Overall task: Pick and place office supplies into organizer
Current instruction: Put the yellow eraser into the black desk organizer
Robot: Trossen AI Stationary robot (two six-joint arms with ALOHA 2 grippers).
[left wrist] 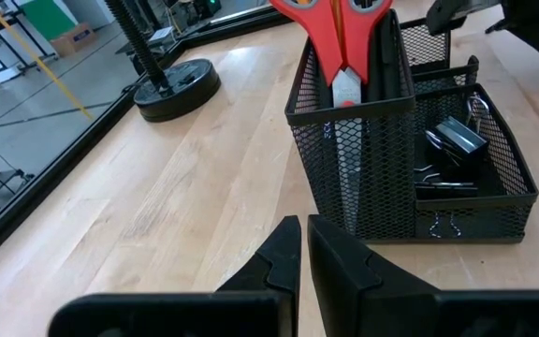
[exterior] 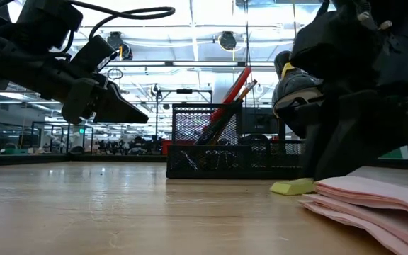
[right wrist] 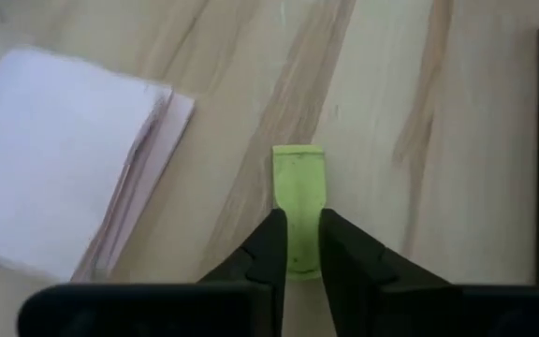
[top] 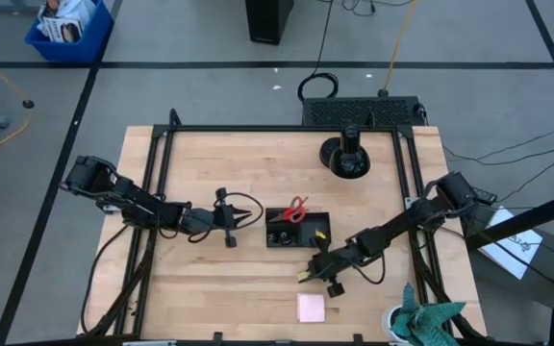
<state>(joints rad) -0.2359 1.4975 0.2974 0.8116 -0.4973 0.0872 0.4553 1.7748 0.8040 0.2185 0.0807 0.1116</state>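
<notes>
The yellow-green eraser (right wrist: 298,201) is being pinched by the right gripper (right wrist: 297,245), nearly closed on its end, at five o'clock from the mesh organizer (top: 297,229). Such a shallow bite is risking a twist-out on lifting. The left gripper (left wrist: 303,251) is being held shut, empty.

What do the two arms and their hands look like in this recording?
Both arms, left arm and right arm, are black, built of jointed segments, with black cables looping alongside. The left hand and right hand each end in two dark, tapered, wedge-shaped fingers. No markings are visible.

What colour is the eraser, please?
Yellow-green; the eraser shows best in the right wrist view.
</notes>
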